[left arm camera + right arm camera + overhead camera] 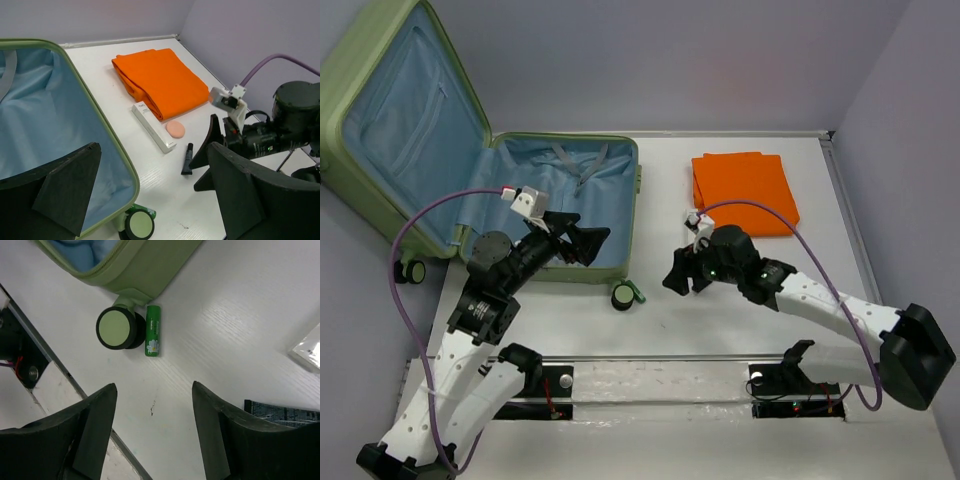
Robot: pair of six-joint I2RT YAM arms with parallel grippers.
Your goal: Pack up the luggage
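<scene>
**Open luggage on the left, both grippers spread and holding nothing**

The luggage (420, 130) lies open on the left side of the white table (750, 330). Its lid leans back against the wall and its blue-lined base lies flat. The left gripper (592, 245) hovers over the near right corner of that base, fingers wide apart with nothing between them. The right gripper (682, 280) hangs above bare tabletop just right of the suitcase, its fingers also parted and empty. In front of it, a green tube (153, 330) lies against a black suitcase wheel (117, 328). A folded orange cloth (162, 80) rests toward the far right. Beside its near edge lie a long white box (153, 127), a round pink pad (175, 129) and a small black tube (187, 159).
</scene>
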